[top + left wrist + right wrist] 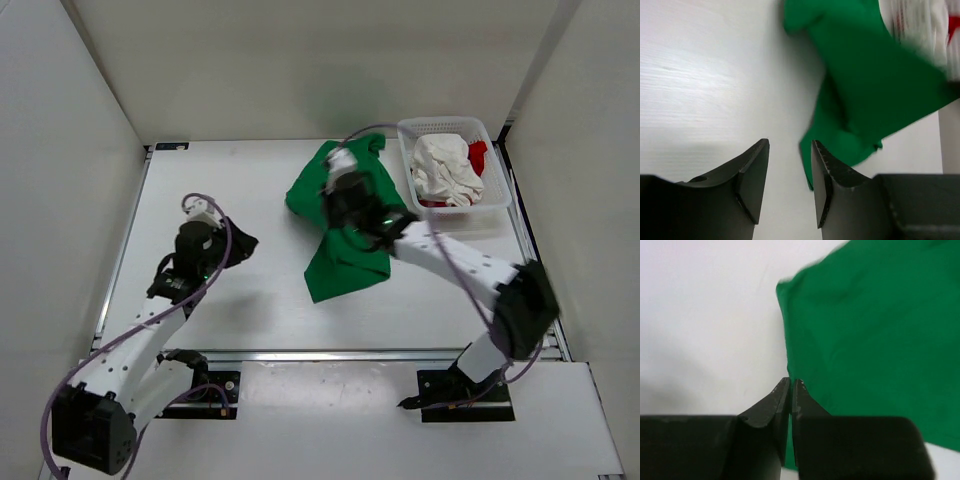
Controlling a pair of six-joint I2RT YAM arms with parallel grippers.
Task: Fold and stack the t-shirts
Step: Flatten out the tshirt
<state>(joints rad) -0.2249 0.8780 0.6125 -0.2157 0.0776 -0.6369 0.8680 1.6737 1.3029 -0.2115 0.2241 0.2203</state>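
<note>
Right gripper [791, 382] pinches the edge of the green shirt [870, 330].
Its jaws are pressed together on the cloth, which spreads ahead and right of them. The left gripper [790, 145] is half spread and empty, with the shirt ahead-right of it. White shirt [440, 165] and red shirt [478, 155] lie in the basket [500, 195], right of the right gripper.

The left arm [150, 325] and the right arm [450, 262] are each built of smooth white tubular links joined by bulky black joint housings. Each sits on a flat black base plate [205, 393]. A thin lilac-grey cable [368, 128] loops loosely along each arm. The left gripper [790, 145] and the right gripper [791, 381] carry matte black wedge-shaped fingers [752, 170] with curved backs and pale scuffs at the tips.
</note>
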